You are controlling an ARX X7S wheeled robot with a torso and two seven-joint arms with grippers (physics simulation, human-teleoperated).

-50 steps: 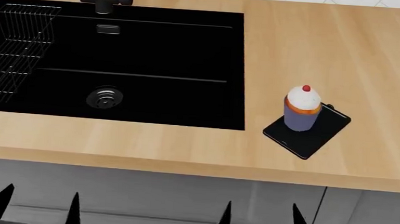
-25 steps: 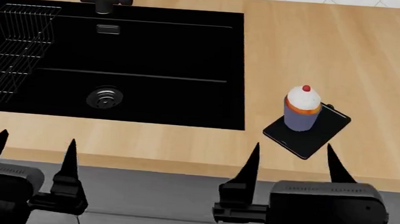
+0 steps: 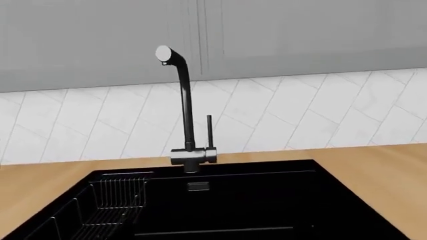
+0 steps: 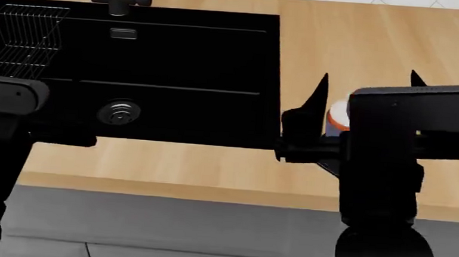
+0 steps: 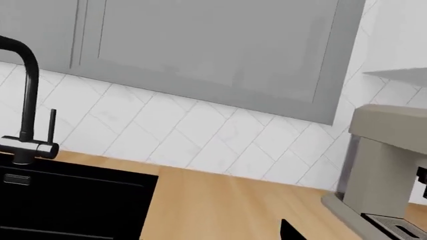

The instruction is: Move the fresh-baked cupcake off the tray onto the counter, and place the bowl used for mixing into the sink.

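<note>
Behind the black sink (image 4: pixel 178 59), white tiles (image 3: pixel 280 115) back the counter (image 4: pixel 363 41).

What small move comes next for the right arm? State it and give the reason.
Probably move the right gripper forward, still raised, toward the cupcake. In the head view its fingers stand spread, open, and the cupcake peeks out between them behind the arm, not yet grasped. The tray is mostly hidden, so the exact alignment cannot be judged; advance slowly before descending.

The right gripper (image 4: pixel 367 92) hides most of the cupcake (image 4: pixel 337 115) — the tray (image 4: pixel 329 164) barely shows at its 6 o'clock.
</note>
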